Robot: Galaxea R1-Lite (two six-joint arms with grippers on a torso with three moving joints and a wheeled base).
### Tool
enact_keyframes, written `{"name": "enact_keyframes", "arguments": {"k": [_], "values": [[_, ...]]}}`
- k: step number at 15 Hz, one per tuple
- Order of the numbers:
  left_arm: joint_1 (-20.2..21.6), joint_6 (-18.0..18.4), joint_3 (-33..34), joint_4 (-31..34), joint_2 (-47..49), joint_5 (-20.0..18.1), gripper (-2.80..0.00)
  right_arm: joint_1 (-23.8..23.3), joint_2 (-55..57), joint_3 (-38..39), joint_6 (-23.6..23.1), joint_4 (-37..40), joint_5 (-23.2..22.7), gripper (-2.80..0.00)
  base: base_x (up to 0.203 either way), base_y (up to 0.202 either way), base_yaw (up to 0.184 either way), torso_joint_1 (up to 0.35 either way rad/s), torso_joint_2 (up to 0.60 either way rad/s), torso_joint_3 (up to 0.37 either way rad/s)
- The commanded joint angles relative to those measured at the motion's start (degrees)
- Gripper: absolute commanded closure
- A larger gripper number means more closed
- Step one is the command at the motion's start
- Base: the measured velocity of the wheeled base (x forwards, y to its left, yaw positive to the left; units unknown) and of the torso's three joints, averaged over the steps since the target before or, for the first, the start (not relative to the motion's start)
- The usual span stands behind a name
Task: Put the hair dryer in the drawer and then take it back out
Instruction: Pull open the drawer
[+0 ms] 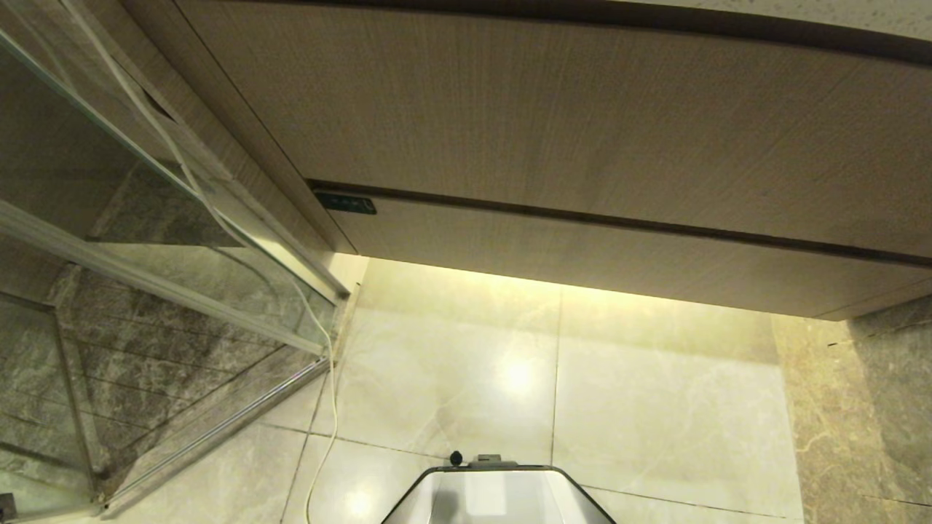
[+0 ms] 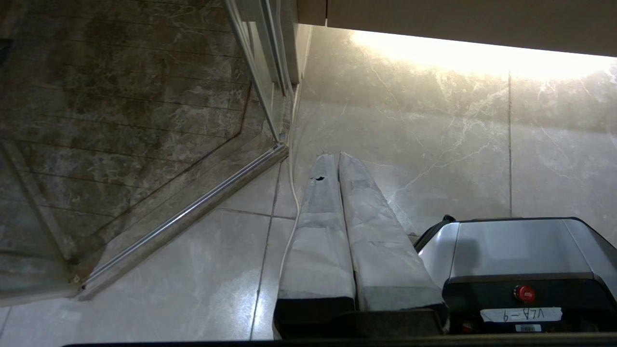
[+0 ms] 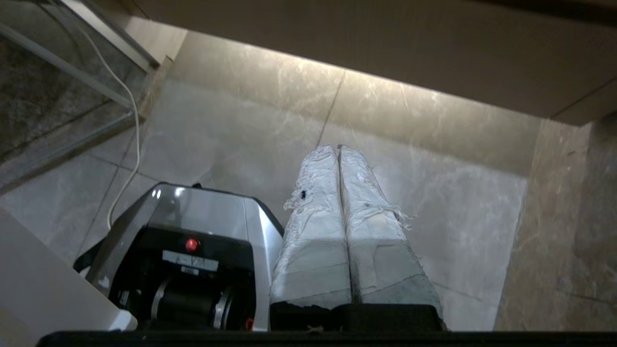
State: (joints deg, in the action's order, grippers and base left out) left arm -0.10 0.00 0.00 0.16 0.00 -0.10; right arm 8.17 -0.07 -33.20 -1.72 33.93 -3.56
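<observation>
Head view: wood-grain vanity front fills the upper half; the drawer (image 1: 619, 255) is the low band below the tall panel (image 1: 553, 124), front flush with it, fully pushed in, small black plate (image 1: 346, 203) at its 9 o'clock end; hair dryer not visible in any view, so can't say where it is; lit pale marble floor (image 1: 466, 364) under the drawer, bright strip along the cabinet's lower edge; glass shower partition (image 1: 145, 240) with metal frame at 9 o'clock, dark stone floor behind it; thin white cord (image 1: 331, 378) runs down along the partition edge to the floor toward 7 o'clock; top of the robot base (image 1: 495, 495) at 6 o'clock; neither arm in the head view. Left wrist view: left gripper (image 2: 333, 155) hangs over the floor tile near the shower frame corner, pointing toward the cabinet's underside; the two wrapped fingers (image 2: 320, 226) lie pressed together along their length, nothing between them; robot base (image 2: 511, 250) with red button just beside it. Right wrist view: right gripper (image 3: 337, 147) over the floor short of the drawer front (image 3: 366, 53), well apart from it; frayed white-wrapped fingers (image 3: 315, 231) closed tight against each other, holding nothing; base (image 3: 193, 226) alongside, white cord (image 3: 132, 144) on the far side of it.
</observation>
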Motion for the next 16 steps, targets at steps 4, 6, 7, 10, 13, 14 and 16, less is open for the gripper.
{"name": "enact_keyframes", "arguments": {"k": [4,6,7,10,13,14,16], "values": [[0.01,0.0,0.09,0.02,0.0,0.01,0.0,0.86,6.88,-2.47,-0.18,-12.01,-0.38,0.0,0.0,0.0,0.0,0.0,0.0,0.0],[0.01,0.0,0.06,0.02,0.0,0.01,0.0,1.11,13.98,-3.72,-0.98,-13.84,-0.42,0.0,0.0,0.0,0.0,0.0,0.0,0.0],[0.01,0.0,0.09,0.02,0.0,0.01,0.0,1.3,17.15,-4.64,-1.47,-14.39,-0.47,0.0,0.0,0.0,0.0,0.0,0.0,0.0],[0.01,0.0,0.03,0.02,0.0,0.01,0.0,3.25,26.15,-6.44,-4.28,-14.5,-2.55,0.0,0.0,0.0,0.0,0.0,0.0,0.0],[0.01,0.0,0.06,0.02,0.0,0.01,0.0,4.38,36.01,-6.13,-14.46,-14.66,-4.74,0.0,0.0,0.0,0.0,0.0,0.0,0.0],[0.01,0.0,0.09,0.02,0.0,0.01,0.0,4.47,39.04,-5.94,-20.14,-14.71,-4.98,0.0,0.0,0.0,0.0,0.0,0.0,0.0],[0.01,0.0,0.09,0.02,0.0,0.01,0.0,4.54,45.06,-5.76,-28.31,-15.09,-5.48,0.0,0.0,0.0,0.0,0.0,0.0,0.0]]}}
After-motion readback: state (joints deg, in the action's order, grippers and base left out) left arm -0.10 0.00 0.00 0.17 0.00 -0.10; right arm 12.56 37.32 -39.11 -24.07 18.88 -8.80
